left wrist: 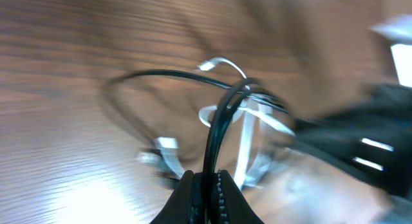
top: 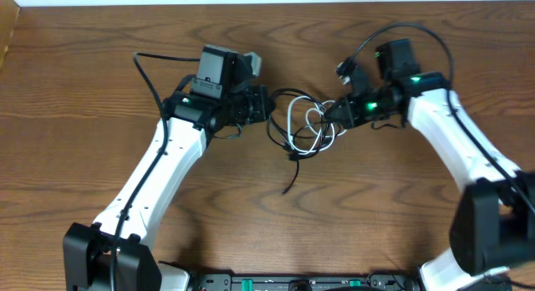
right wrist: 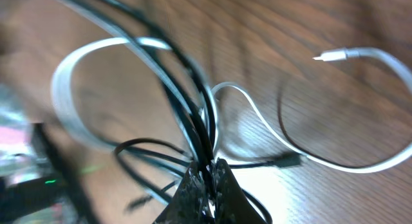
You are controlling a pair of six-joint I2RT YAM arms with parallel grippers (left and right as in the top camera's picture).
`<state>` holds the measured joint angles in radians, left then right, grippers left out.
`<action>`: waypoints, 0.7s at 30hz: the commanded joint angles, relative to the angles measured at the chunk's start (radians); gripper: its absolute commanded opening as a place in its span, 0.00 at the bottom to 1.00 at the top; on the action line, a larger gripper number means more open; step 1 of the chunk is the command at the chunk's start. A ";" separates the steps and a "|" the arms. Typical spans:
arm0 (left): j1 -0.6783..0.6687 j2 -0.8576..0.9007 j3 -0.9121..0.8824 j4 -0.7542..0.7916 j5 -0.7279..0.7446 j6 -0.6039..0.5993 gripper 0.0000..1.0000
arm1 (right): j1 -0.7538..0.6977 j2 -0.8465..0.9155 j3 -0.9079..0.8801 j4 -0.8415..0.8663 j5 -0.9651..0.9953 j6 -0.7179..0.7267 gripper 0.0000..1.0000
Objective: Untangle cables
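Black cable [left wrist: 216,130] and white cable [right wrist: 59,98] are knotted together, loops crossing, above mid-surface [top: 100,90], right between the two arms. Left gripper [left wrist: 207,185] is clamped tight on a strand of the black cable at the bundle's left edge. Right gripper [right wrist: 207,176] is pinched on black strands on the opposite side. The white cable's plug end [right wrist: 333,55] hangs loose above the wood, away from the fingers.
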<state>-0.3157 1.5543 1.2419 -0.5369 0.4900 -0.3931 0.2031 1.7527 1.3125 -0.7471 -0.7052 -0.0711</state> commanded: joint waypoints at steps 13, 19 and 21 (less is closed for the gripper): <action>0.042 0.002 0.006 -0.097 -0.150 0.081 0.08 | -0.204 -0.202 0.008 0.045 -0.540 -0.010 0.01; 0.042 0.002 0.006 -0.021 0.121 0.138 0.07 | -0.122 -0.195 0.008 -0.010 -0.232 0.125 0.50; 0.042 0.002 0.006 0.022 0.197 0.138 0.08 | -0.083 -0.186 0.008 -0.005 -0.175 0.200 0.57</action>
<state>-0.2764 1.5543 1.2411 -0.5529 0.4995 -0.2897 0.0624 1.5589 1.3128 -0.7506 -1.0267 -0.0059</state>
